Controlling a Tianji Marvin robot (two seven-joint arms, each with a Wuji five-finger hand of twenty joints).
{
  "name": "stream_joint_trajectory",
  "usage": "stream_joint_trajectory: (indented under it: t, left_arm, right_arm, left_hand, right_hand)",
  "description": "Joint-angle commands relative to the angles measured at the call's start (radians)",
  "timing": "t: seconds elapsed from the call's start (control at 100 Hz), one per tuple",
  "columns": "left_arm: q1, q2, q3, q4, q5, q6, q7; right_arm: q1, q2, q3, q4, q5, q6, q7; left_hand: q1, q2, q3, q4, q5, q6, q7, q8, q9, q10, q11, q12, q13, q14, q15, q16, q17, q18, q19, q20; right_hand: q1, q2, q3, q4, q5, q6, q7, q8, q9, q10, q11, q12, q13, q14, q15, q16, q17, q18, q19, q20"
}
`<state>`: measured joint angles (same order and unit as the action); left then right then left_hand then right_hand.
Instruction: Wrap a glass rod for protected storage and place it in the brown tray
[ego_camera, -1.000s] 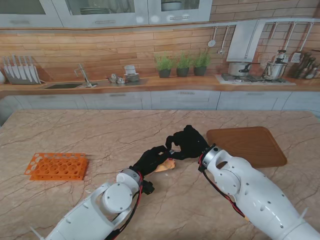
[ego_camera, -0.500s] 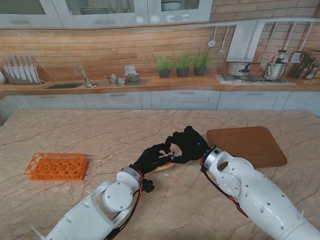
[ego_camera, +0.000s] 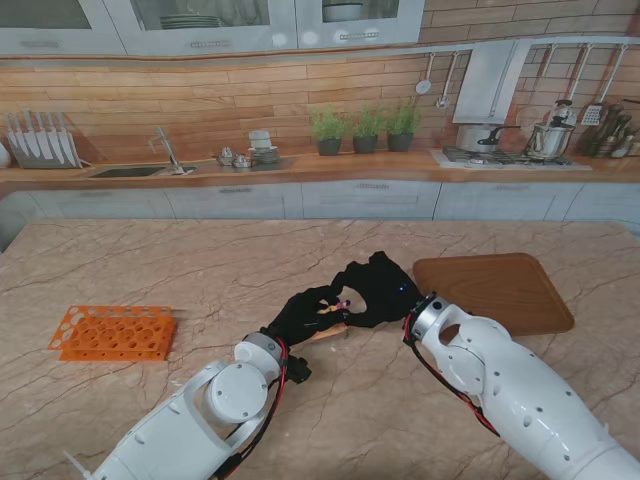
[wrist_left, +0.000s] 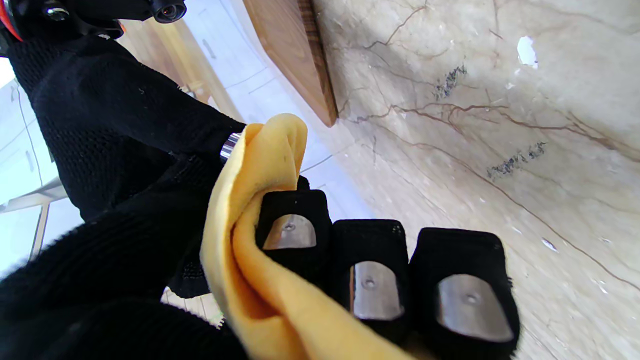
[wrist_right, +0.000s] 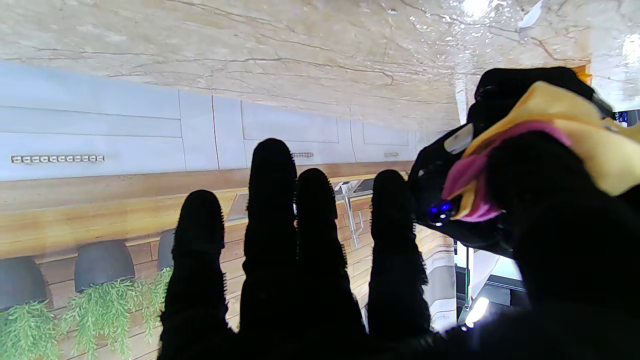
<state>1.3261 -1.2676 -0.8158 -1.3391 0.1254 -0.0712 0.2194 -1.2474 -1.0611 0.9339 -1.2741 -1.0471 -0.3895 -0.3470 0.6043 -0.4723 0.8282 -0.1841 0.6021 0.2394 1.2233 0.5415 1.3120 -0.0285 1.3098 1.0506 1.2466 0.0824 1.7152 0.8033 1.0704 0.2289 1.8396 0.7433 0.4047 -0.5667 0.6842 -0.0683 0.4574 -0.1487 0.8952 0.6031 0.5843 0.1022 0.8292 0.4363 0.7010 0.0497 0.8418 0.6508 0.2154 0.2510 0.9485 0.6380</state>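
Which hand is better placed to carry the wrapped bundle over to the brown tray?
Probably the right hand: it already touches the yellow cloth bundle and sits right beside the brown tray. The left hand, gripping the cloth, would have to reach across.

The cloth (ego_camera: 330, 329) is soft and yellow. It is folded and bunched up, with a bit of pink (wrist_right: 467, 172) showing at one end. It sits just over the table, in the middle, between two black hands. A small shiny tip (wrist_left: 229, 146) pokes out of the cloth; this may be the rod, but most of it is hidden. The tray (ego_camera: 495, 291) is brown, flat and made of wood. It lies on the table near the cloth, to the right.
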Motion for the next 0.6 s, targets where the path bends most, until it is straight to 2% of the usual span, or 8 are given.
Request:
stream_joint_trajectory:
  t: [0.0, 0.24, 0.43, 0.59]
  left_arm:
    - [0.000, -0.006, -0.002, 0.002, 0.000, 0.005, 0.004]
    - [-0.006, -0.008, 0.002, 0.014, 0.026, -0.003, 0.021]
    - [-0.010, -0.009, 0.003, 0.024, 0.043, -0.014, 0.033]
    - [-0.013, -0.010, 0.003, 0.033, 0.052, -0.026, 0.043]
  right_arm:
    - [-0.015, -0.009, -0.005, -0.020, 0.007, -0.010, 0.005]
    - [-0.056, -0.013, 0.023, -0.050, 0.031, 0.003, 0.023]
    - [-0.111, -0.016, 0.072, -0.095, 0.063, 0.019, 0.062]
    - [-0.143, -0.020, 0.097, -0.117, 0.090, 0.034, 0.082]
  left_hand:
    - [0.172, 0.012, 0.095, 0.106, -0.030, -0.015, 0.071, 0.039, 0.031, -0.081, 0.133, 0.024, 0.025, -0.062, 0.073, 0.011, 0.022, -0.006, 0.254, 0.007]
    - [0.201, 0.023, 0.056, 0.100, -0.034, -0.022, 0.082, 0.085, 0.028, -0.080, 0.130, 0.023, 0.025, -0.061, 0.072, 0.010, 0.022, -0.009, 0.254, 0.004]
    - [0.207, 0.023, 0.050, 0.098, -0.030, -0.027, 0.088, 0.102, 0.028, -0.080, 0.130, 0.023, 0.025, -0.061, 0.072, 0.010, 0.022, -0.010, 0.254, 0.001]
    - [0.205, 0.022, 0.050, 0.097, -0.026, -0.031, 0.092, 0.115, 0.029, -0.080, 0.128, 0.022, 0.025, -0.061, 0.072, 0.010, 0.022, -0.010, 0.254, -0.002]
  right_hand:
    - [-0.085, -0.054, -0.070, -0.003, -0.030, -0.029, 0.004, -0.007, -0.025, 0.009, 0.016, -0.003, -0.020, -0.015, 0.015, 0.002, -0.019, -0.015, 0.001, 0.007]
    - [-0.116, -0.062, -0.036, 0.005, -0.029, -0.032, 0.012, -0.016, -0.026, 0.011, 0.024, -0.011, -0.018, -0.015, 0.021, -0.002, -0.019, -0.017, 0.008, 0.002]
    - [-0.054, -0.084, -0.023, 0.017, 0.033, -0.056, 0.016, -0.021, 0.018, 0.010, 0.026, -0.014, 0.004, -0.012, 0.021, -0.005, -0.006, -0.014, 0.013, 0.001]
    - [-0.001, -0.065, -0.041, 0.021, 0.075, -0.067, 0.011, -0.025, 0.073, 0.001, 0.026, -0.013, 0.032, -0.013, 0.015, -0.007, 0.001, -0.013, 0.014, -0.002]
